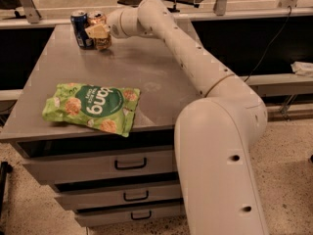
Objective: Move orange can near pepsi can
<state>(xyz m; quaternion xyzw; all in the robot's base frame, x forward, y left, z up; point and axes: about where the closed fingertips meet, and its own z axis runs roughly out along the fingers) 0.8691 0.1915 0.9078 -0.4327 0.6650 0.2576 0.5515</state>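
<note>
**Robot arm releases can at table's far corner**

A large white robot arm (195,67) reaches across a grey metal table (146,67) with three front drawers (129,164), standing on a speckled floor (288,146) with metal rails behind. A crumpled green snack bag (93,106) lies near the front left edge, well apart from the cans. At the back left corner, the gripper (98,32) is letting go of a small orange-gold soda can (103,43), upright and just beside a dark blue pepsi can (80,31) on its left. The cream fingers (96,30) are spread wider than the can, no longer pressed against its sides.
</note>
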